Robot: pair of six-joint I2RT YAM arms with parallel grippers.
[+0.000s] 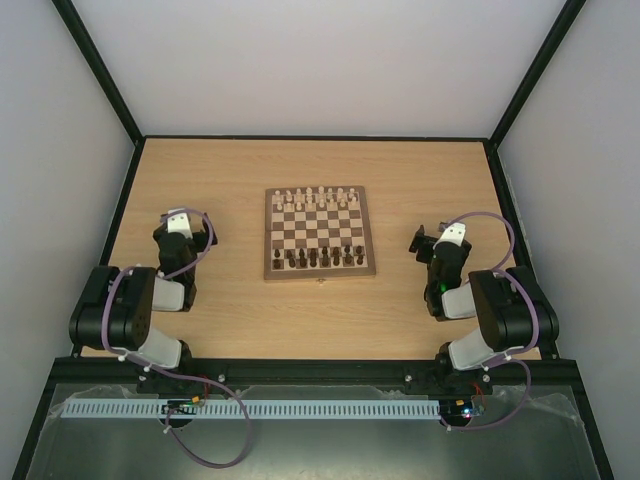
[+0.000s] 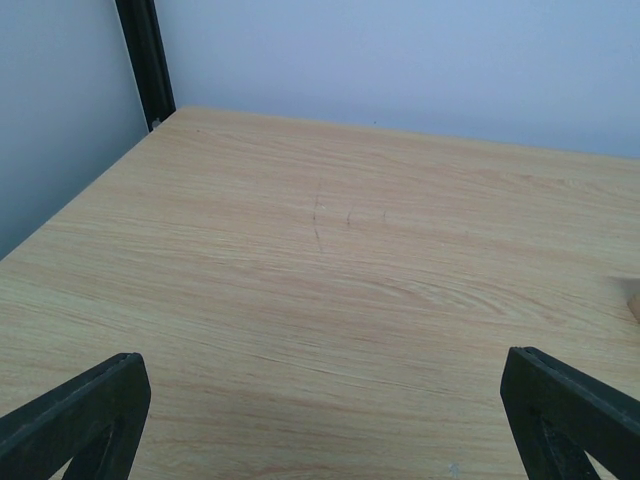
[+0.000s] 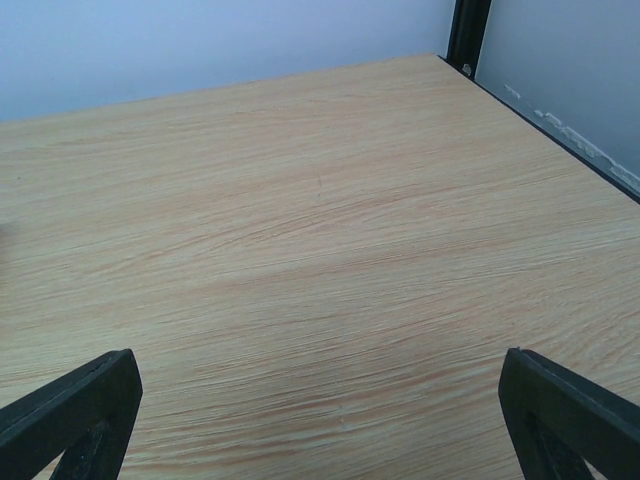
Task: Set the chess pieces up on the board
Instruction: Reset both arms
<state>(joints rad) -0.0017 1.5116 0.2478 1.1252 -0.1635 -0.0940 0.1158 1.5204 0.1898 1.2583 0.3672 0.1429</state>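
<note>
Top external view: the board lies at the middle of the table, between the two arms and well apart from both. The chess pieces stand on its two near rows, and the cream-white chessmen stand along the far rows; both sets are too small to count. The left gripper hangs over bare wood to the left of the board. Its jaws are spread wide, with one black finger at each lower corner of its wrist view and nothing between them. The right gripper hangs to the right of the board, its jaws equally wide apart. It holds nothing and touches nothing.
</note>
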